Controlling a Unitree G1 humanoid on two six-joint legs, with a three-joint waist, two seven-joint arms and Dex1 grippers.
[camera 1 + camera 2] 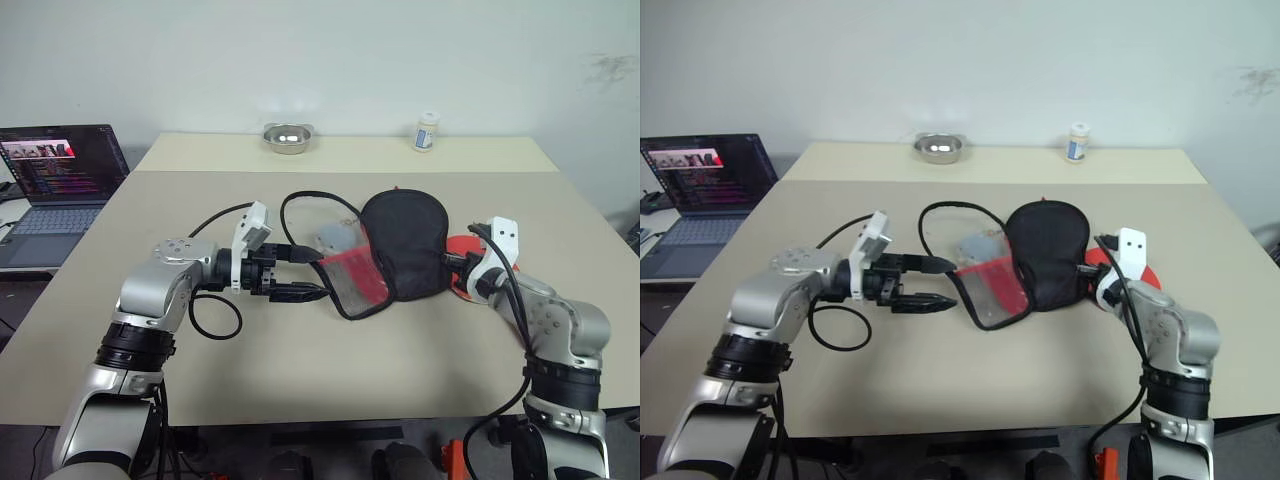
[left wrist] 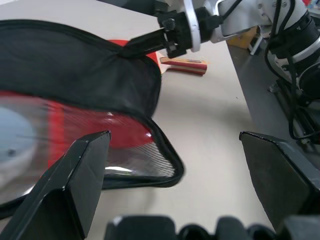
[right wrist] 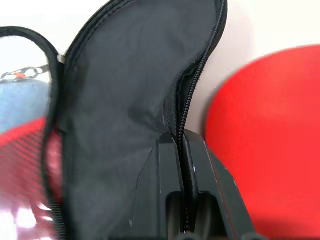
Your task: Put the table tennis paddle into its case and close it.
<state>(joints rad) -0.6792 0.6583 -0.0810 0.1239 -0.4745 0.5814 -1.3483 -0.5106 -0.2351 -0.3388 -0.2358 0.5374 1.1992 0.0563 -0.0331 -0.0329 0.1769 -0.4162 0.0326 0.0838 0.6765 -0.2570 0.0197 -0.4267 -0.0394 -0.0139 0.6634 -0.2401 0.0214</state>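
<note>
The case lies unzipped in the middle of the table. Its black half [image 1: 405, 245] stands lifted, and its red mesh half [image 1: 355, 282] lies flat toward my left. My right gripper [image 3: 184, 160] is shut on the zipper edge of the black half, seen also in the head view [image 1: 448, 262]. The table tennis paddle lies flat just right of the case, with its red face [image 3: 270, 135] beside my right gripper and its striped handle [image 2: 186, 64] on the table. My left gripper [image 1: 303, 273] hangs open at the red half's left edge, nothing between its fingers [image 2: 75, 185].
A black cable [image 1: 300, 203] loops over the table by my left arm. A metal bowl [image 1: 288, 137] and a small bottle [image 1: 427, 131] stand at the far edge. An open laptop [image 1: 60, 180] sits on a side table to the left.
</note>
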